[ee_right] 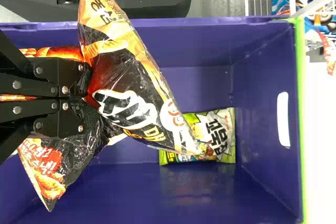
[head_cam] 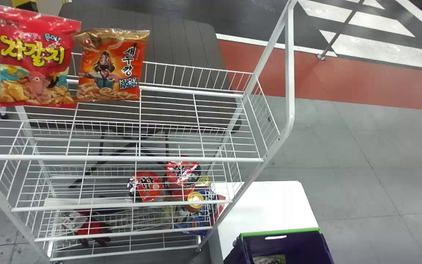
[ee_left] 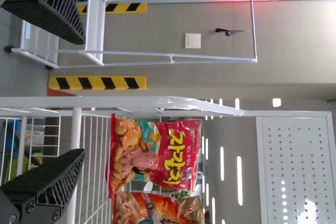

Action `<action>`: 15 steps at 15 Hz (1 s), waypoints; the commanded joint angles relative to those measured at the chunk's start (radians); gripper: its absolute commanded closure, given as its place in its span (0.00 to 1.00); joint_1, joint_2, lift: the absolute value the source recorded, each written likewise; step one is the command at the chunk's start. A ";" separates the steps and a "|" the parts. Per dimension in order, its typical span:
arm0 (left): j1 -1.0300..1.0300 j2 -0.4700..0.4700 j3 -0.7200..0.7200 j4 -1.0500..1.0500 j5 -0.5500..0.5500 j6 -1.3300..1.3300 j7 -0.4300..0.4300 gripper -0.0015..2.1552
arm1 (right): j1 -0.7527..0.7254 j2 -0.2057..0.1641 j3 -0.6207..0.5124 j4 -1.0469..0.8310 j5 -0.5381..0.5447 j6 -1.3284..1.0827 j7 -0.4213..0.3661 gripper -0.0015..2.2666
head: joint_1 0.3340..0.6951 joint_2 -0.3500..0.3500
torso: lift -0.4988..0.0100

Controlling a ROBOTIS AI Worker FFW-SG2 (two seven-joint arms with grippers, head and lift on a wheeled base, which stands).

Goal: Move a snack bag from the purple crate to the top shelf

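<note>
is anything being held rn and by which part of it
The right tool holds a black and orange snack bag, pinched around its crumpled middle; the left tool holds nothing.

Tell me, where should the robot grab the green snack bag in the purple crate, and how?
I'd come straight down through the open top of the purple crate and gently squeeze the green bag across its middle, one finger on each long side. It lies flat in a corner, so its ends look harder to reach. The black-and-orange bag partly hides it.
</note>
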 commanded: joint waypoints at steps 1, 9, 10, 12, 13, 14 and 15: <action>0.000 0.000 0.000 0.000 0.000 0.000 0.000 0.03 | 0.000 0.000 -0.007 0.000 0.000 -0.002 0.001 0.90 | 1.00 0.00 | 1.00; 0.015 -0.005 0.000 -0.028 -0.008 0.009 0.002 0.03 | 0.089 0.092 -0.049 -0.272 -0.093 0.127 0.179 0.86 | 1.00 0.00 | 0.98; 0.017 -0.005 0.000 -0.031 -0.009 0.012 0.002 0.03 | 0.094 0.096 -0.072 -0.341 -0.136 0.246 0.255 0.86 | 1.00 0.00 | 0.98; 0.020 -0.006 0.000 -0.037 -0.009 0.015 0.003 0.03 | 0.106 0.135 -0.099 -0.515 -0.159 0.470 0.354 0.87 | 1.00 0.00 | 0.98; 0.022 -0.008 -0.002 -0.039 -0.015 0.015 0.005 0.03 | 0.117 0.150 -0.105 -0.580 -0.193 0.519 0.359 0.87 | 1.00 0.00 | 0.98; 0.022 -0.008 -0.005 -0.039 -0.021 0.015 0.008 0.03 | 0.121 0.168 -0.121 -0.624 -0.234 0.547 0.371 0.87 | 1.00 0.04 | 0.98; 0.023 -0.008 -0.006 -0.039 -0.021 0.015 0.009 0.03 | 0.126 0.199 -0.141 -0.673 -0.279 0.556 0.377 0.87 | 1.00 0.07 | 0.98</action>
